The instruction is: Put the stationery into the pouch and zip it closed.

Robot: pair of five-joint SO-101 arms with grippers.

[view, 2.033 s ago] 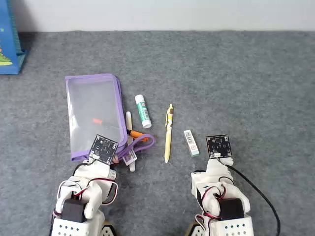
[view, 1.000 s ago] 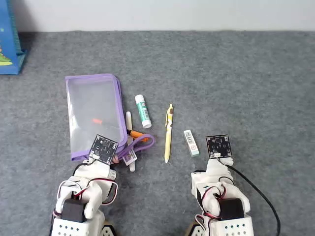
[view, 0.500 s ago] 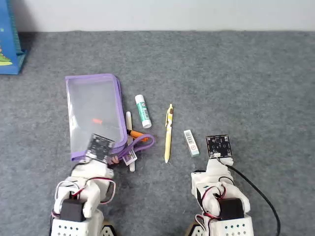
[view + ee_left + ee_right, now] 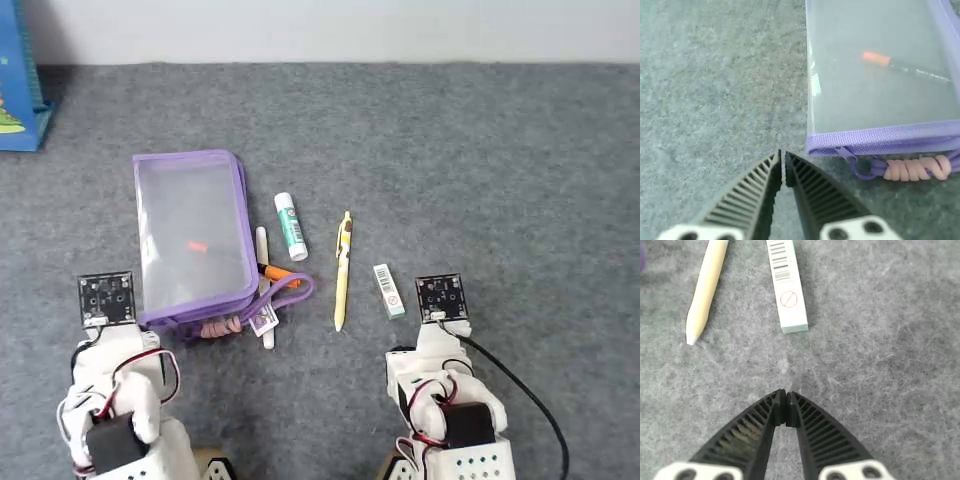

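The grey felt worktop point(image 4: 480, 180) carries everything. The largest of the task's things, the clear pouch point(image 4: 190, 235) with purple edging, lies flat at the left of it, and 1 orange-tipped item point(image 4: 876, 58) is already inside.

The left arm point(image 4: 110, 390) has just swung out. A second ago its wrist hung over the pouch's near corner; now it sits off the pouch's left side, over bare felt. The left gripper point(image 4: 782, 161) has its fingers clenched together on nothing, pointing just beside the pouch's near left corner. The right arm point(image 4: 440, 400) has not shifted. The right gripper point(image 4: 785, 399) is likewise pressed closed and empty, hovering near the end of the eraser point(image 4: 786, 287).

The pouch and the loose stationery lie where they lay before. The cream pen point(image 4: 342, 270) is between pouch and eraser, the glue stick point(image 4: 291, 227) is just beside the pouch's right edge, and a white pen point(image 4: 263, 285) and an orange marker point(image 4: 278, 273) are at its near right corner. I cannot tell whether those last 2 reach into the opening.

The swing uncovers the pouch's near edge, where the pink coiled cord point(image 4: 915, 167) and the small zip pull point(image 4: 845, 151) lie. By my reading the task is barely begun: 5 items wait outside, and the zip is untouched.
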